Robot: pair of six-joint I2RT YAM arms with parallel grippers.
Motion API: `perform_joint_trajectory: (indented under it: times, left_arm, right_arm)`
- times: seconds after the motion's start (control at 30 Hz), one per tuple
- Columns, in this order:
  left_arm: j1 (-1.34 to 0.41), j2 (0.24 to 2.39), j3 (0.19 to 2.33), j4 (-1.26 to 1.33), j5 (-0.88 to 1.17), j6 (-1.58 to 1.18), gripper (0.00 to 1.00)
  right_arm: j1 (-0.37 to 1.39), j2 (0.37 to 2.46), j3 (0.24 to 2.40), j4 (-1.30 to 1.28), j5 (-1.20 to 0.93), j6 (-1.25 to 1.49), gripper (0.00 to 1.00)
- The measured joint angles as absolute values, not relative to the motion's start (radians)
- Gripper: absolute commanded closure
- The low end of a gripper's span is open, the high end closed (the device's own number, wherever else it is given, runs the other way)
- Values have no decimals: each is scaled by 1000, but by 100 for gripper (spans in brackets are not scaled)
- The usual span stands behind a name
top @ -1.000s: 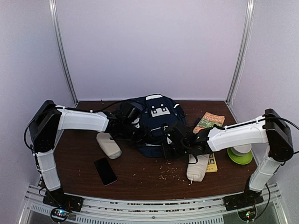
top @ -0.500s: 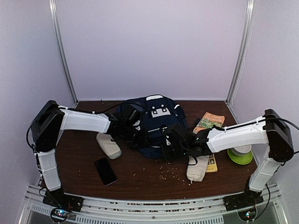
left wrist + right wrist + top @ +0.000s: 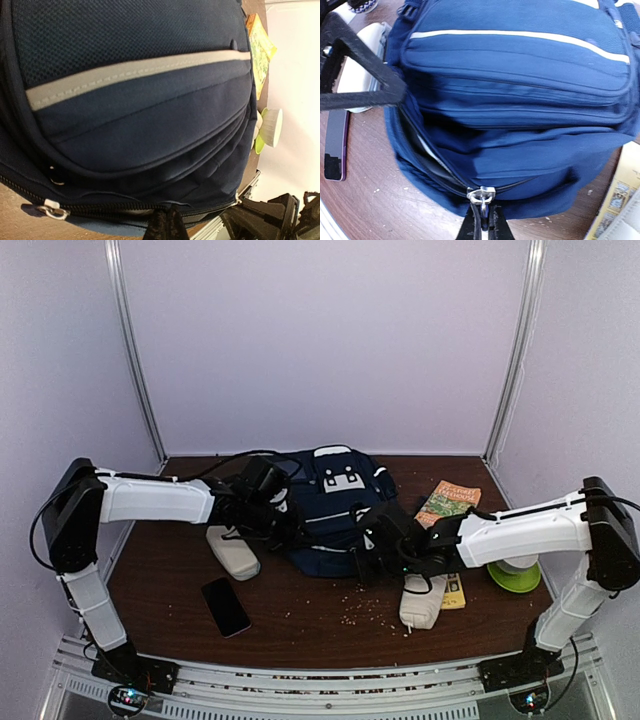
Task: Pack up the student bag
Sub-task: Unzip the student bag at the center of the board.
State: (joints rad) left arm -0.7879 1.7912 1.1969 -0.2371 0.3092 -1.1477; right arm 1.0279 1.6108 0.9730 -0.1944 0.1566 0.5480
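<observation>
Right gripper [image 3: 481,226]: clamped on zipper pull [image 3: 481,195]
Zipper track: curves from pull toward left gripper [image 3: 365,80], gaping along that stretch
Left gripper: at bag's left rim, grip state not discernible
Student bag [image 3: 335,505]: centre of table [image 3: 170,580], between both grippers, top toward back wall

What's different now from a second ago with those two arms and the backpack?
The arms drew apart. The left gripper, clamped on the student bag at its edge, pulled leftward. The right gripper, pinching the zipper pull, slid rightward. The phone, book and green bowl stayed put.
</observation>
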Motion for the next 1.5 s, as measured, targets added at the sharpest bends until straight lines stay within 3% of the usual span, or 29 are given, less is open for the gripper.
perform_joint_trajectory:
  times: [0.67,1.17,1.5]
  left_arm:
    - [-711,1733,1159,-260,290,-1067,100]
    - [-540,1624,1174,-362,296,-928,100]
    - [-503,1601,1158,-412,308,-849,100]
  right_arm:
    - [774,1576,884,-155,49,641,100]
    - [836,1633,1085,-188,-3,627,100]
    - [788,1708,1129,-251,12,533,100]
